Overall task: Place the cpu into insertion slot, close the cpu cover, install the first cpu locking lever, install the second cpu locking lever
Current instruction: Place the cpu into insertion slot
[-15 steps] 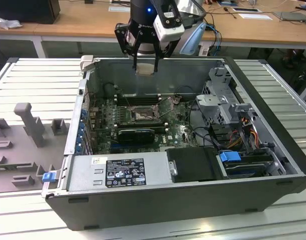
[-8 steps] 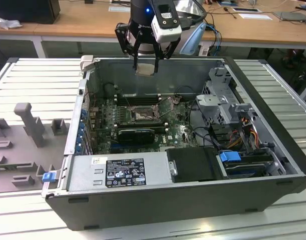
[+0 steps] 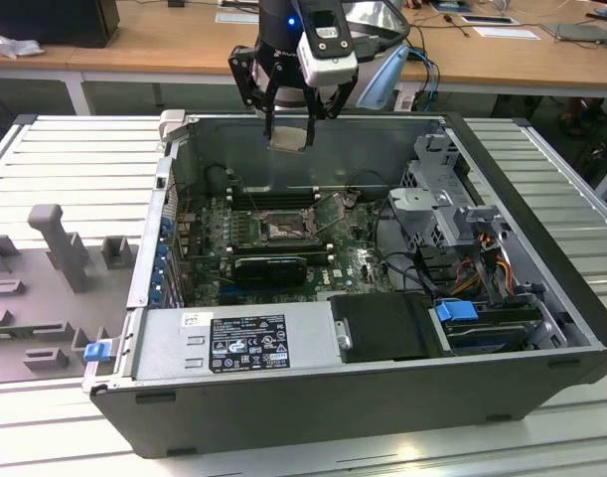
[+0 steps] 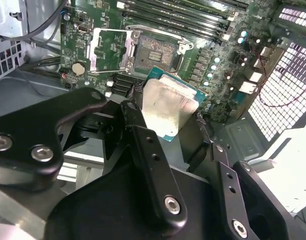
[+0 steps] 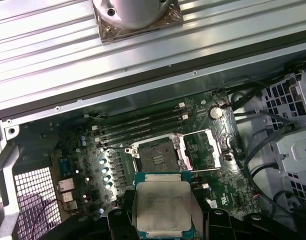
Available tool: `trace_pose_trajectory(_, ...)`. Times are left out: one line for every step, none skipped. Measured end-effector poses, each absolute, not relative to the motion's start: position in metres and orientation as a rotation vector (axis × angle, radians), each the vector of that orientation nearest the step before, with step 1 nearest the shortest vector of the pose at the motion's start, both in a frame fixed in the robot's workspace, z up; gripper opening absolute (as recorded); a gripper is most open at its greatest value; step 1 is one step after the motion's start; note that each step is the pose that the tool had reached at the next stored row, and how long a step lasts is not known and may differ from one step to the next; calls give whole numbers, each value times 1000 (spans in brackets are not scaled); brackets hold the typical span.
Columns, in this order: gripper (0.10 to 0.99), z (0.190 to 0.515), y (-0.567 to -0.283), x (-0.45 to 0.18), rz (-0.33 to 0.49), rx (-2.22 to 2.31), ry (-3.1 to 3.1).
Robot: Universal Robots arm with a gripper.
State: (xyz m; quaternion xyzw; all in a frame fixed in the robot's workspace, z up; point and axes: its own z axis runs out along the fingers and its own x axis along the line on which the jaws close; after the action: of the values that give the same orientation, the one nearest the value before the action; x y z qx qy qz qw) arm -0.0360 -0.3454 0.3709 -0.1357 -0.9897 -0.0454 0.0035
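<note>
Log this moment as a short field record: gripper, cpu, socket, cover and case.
gripper: black gripper, shut on the chip
cpu: small thin square silvery chip, held in the air, not yet seated
insertion slot: square black socket framed in silvery metal, empty
cpu cover: flat grey metal frame plate, swung open beside the socket
case: dark grey metal computer case, lying open with the green motherboard exposed
</note>
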Motion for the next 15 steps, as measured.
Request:
trace_pose_trajectory(529, 371, -345, -36, -142, -436, -3101)
trace_pose_trajectory(529, 371, -345, -36, -142, -443, -3100)
trace_pose_trajectory(529, 371, -345, -36, -142, -450, -3100)
trace_pose_trajectory(529, 371, -345, -36, -142, -460, -3098)
trace_pose_trajectory(529, 371, -345, -36, -142, -467, -3097)
trace_pose_trajectory(529, 370, -345, -36, -143, -477, -3096)
trace_pose_trajectory(529, 370, -345, -36, -143, -487, -3095)
trace_pose_trajectory(529, 370, -345, -36, -143, -497, -3094)
trace_pose_trajectory(529, 370, -345, -36, -143, -508, -3092)
trace_pose_trajectory(529, 370, -345, -36, -143, -519, -3091)
trace_pose_trajectory(529, 370, -345, -36, -143, -539, -3088)
trace_pose_trajectory(529, 369, -345, -36, -143, -552, -3086)
trace_pose_trajectory(529, 369, -345, -36, -143, -565, -3084)
trace_pose_trajectory(529, 369, -345, -36, -143, -574, -3083)
trace_pose_trajectory(529, 369, -345, -36, -143, -579, -3082)
